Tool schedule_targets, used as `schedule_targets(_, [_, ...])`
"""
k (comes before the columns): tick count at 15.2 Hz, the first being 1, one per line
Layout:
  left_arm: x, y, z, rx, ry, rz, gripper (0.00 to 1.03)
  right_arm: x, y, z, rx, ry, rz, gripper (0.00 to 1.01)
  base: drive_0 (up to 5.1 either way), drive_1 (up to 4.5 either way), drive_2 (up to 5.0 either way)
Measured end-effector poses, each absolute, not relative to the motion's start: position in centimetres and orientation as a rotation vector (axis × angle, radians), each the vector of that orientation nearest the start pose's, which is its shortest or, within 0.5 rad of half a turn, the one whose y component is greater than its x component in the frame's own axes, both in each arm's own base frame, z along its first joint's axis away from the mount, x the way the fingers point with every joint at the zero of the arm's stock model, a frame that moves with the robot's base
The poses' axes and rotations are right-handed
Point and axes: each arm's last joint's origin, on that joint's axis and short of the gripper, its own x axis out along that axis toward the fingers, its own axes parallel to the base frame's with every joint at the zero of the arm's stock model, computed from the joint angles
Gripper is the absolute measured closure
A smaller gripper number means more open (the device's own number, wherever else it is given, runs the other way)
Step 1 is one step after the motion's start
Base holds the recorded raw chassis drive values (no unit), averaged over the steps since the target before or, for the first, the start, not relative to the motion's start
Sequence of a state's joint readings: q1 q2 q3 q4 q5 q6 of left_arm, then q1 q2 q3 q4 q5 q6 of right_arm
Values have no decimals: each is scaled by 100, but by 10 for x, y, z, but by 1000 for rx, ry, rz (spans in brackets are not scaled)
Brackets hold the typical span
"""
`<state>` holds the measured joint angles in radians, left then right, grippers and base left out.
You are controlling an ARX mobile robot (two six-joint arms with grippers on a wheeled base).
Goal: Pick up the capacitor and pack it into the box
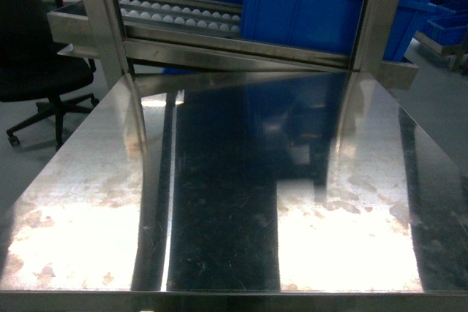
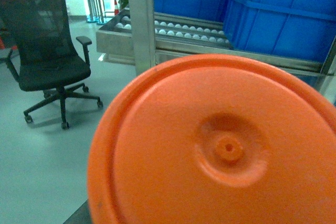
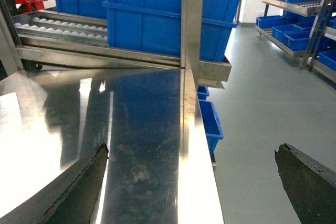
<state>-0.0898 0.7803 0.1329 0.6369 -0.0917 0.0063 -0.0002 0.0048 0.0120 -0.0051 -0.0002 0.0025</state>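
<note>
The orange end face of the capacitor (image 2: 220, 145) fills most of the left wrist view, very close to the camera, with a small dimple at its centre. It hangs above the floor. My left gripper's fingers are mostly hidden behind it, so I take the gripper as shut on it. My right gripper (image 3: 191, 151) is open, with dark fingertips (image 3: 92, 177) wide apart over the right edge of the steel table (image 3: 142, 129) and nothing between them. Neither gripper shows in the head view. The box is out of view.
A shiny steel table (image 1: 234, 202) fills the head view. Behind it stand steel frame posts (image 1: 376, 12), a roller conveyor (image 1: 179, 16) and large blue bins (image 1: 307, 1). A black office chair (image 2: 50, 61) is on the left, and a small blue bin (image 3: 211, 124) sits on the floor on the right.
</note>
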Motion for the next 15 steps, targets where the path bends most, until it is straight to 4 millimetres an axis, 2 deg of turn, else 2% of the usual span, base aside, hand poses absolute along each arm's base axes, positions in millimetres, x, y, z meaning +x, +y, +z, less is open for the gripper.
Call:
schedule_targets(3, [147,1,181,4,9,20,58,97,0,167,2,-2,0,3,0,0,0])
schedule_targets(12, [129,0,168,4,2,-2,59,97,0,167,2,-2,0,3,0,0,0])
schedule_targets(15, [120,0,171,4,-12,-2,59,97,0,167,3,-2,0,3,0,0,0])
